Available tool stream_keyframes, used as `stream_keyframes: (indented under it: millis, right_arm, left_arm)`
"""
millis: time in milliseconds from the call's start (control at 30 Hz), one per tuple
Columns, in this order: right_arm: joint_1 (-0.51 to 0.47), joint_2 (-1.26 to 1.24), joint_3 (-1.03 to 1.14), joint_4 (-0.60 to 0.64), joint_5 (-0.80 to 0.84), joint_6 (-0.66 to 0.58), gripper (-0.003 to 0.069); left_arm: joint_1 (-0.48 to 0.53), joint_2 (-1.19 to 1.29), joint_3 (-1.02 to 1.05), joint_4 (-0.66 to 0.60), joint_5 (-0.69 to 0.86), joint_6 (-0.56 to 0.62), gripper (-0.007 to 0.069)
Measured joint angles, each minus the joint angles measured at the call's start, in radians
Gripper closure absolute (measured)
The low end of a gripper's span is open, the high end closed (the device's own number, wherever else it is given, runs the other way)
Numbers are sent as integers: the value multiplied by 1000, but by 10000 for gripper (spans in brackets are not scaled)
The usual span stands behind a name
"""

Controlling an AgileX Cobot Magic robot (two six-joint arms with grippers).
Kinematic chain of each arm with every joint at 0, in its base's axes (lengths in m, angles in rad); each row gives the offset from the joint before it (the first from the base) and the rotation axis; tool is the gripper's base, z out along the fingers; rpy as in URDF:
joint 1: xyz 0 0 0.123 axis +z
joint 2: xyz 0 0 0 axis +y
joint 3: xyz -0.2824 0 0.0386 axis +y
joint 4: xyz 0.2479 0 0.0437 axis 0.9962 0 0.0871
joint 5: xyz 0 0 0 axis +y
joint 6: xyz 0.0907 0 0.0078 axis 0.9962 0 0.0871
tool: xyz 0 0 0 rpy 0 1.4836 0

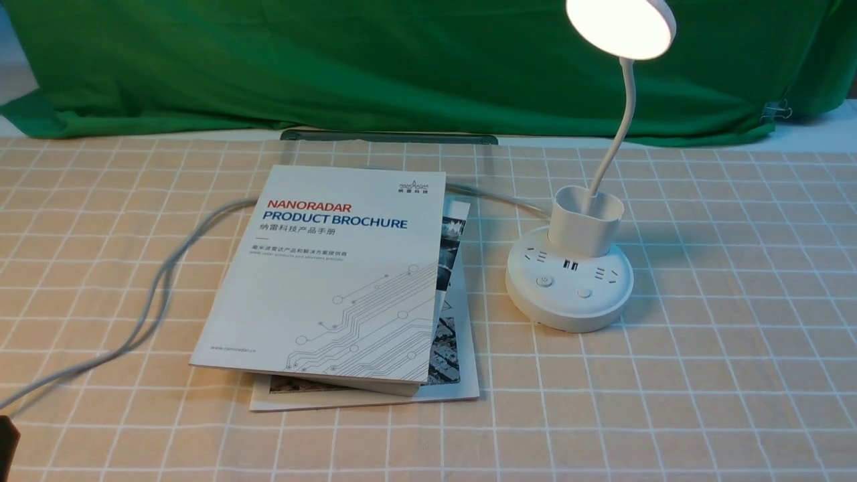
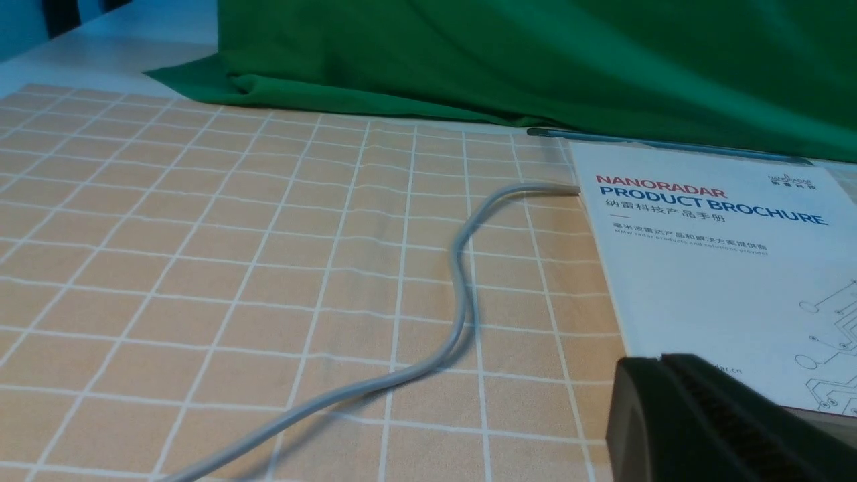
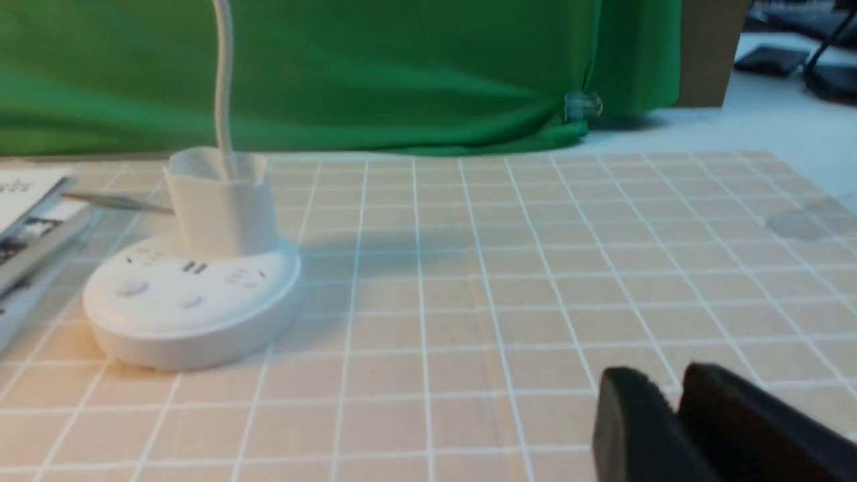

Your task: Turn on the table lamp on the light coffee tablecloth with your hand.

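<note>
Right fingers point(image 3: 676, 415) sat nearly together in my right wrist view, a thin slit between them, holding nothing, low over the light coffee tablecloth point(image 3: 535, 281) and well apart from the lamp base. Left fingers point(image 2: 676, 402) looked pressed together, empty, in the air well short of the brochure point(image 2: 716, 268). In the front view I saw almost nothing of either arm; only a dark sliver at 8 o'clock.

The table lamp point(image 1: 569, 281) stood at about 3 o'clock from the brochure stack, on the tablecloth. Its disc head point(image 1: 619, 27) glowed bright at 1 o'clock of the frame. I judged the task done: light on, both hands clear, nothing left but parking.

The cup-shaped holder point(image 1: 586, 221) on the base held only the neck passing up through it; otherwise it looked empty. The grey cord point(image 1: 161, 281) ran out under the brochure toward 8 o'clock.
</note>
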Motion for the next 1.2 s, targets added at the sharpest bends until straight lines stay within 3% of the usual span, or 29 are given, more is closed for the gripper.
stream_keyframes:
  millis: [1200]
  right_arm:
    - [0,0,0,0,23,-12,426]
  left_arm:
    - [0,0,0,0,0,0,603]
